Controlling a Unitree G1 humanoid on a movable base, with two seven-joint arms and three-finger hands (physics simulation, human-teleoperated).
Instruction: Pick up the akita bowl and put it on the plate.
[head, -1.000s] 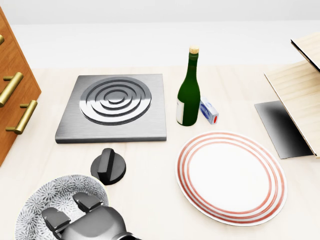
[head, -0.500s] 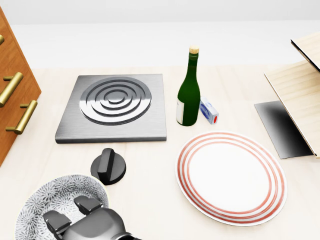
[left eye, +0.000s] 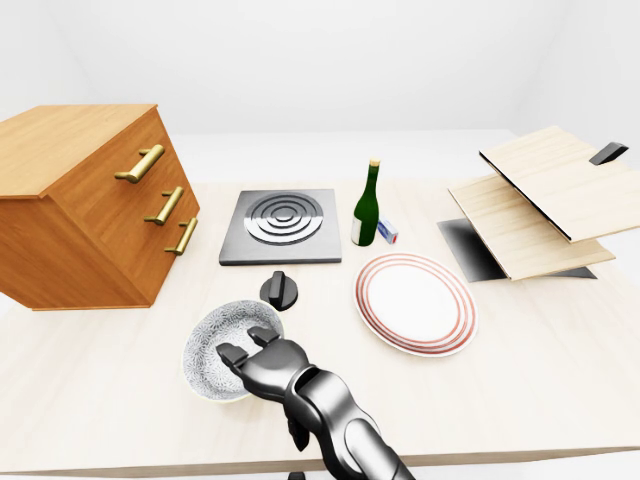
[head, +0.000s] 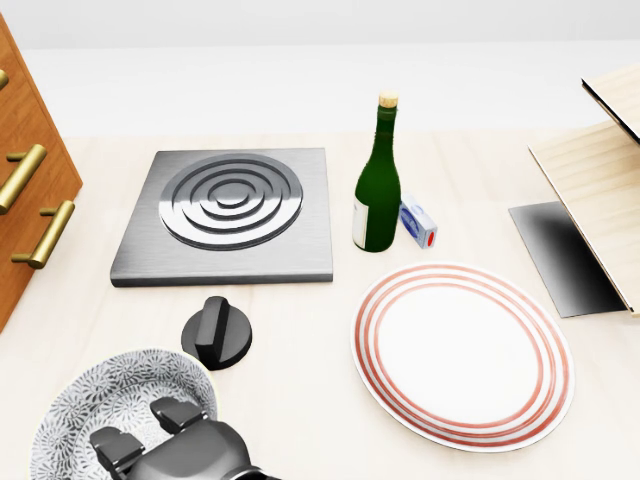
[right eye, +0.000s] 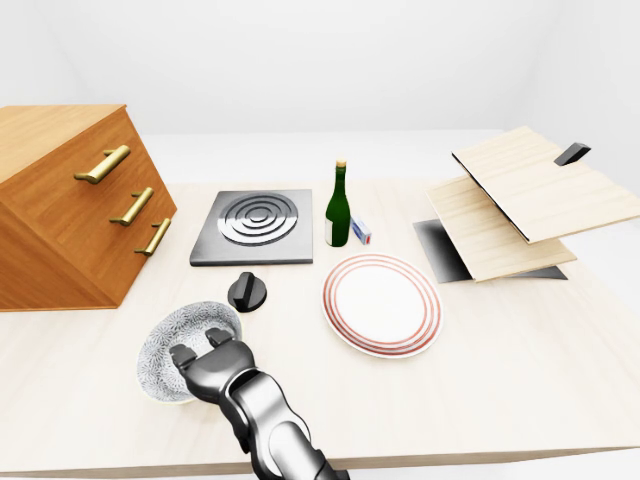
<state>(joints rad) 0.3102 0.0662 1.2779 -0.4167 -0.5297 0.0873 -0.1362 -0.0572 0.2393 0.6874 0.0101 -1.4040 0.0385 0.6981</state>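
- Table (left eye: 560, 380): pale wood top, carrying every item listed below.
- Drawer cabinet (left eye: 80, 230): brown wood with 3 brass bar handles. It stands at the left of the left-eye view, well apart from the plate.
- Wooden panels (left eye: 540, 200): 2 light boards, tilted and overlapping, at the right of the left-eye view. A dark flat mat (left eye: 470, 245) lies beneath their lower left edge.
- Hob plate (head: 225, 215): square grey metal slab with concentric rings, in the upper left half of the head view.
- Plate (head: 462, 355): white with red rings near the rim. It lies flat on the table, right of centre in the head view, with nothing on it.
- Akita bowl (head: 100, 400): grey-and-white patterned, resting on the table at the lower left of the head view. It is well apart from the plate and just below the knob.
- Right hand (head: 185, 455): dark metal, at the bowl's lower right rim. Its 2 visible fingers (head: 178, 412) curl over the rim into the bowl. The thumb is hidden, so a closed grip cannot be confirmed.
- Wine bottle (head: 377, 190): green glass, upright, between the hob plate and a small box, above the plate.
- Knob (head: 217, 333): black, round, between the hob plate and the bowl.
- Small box (head: 417, 222): white and blue, just right of the bottle's base.
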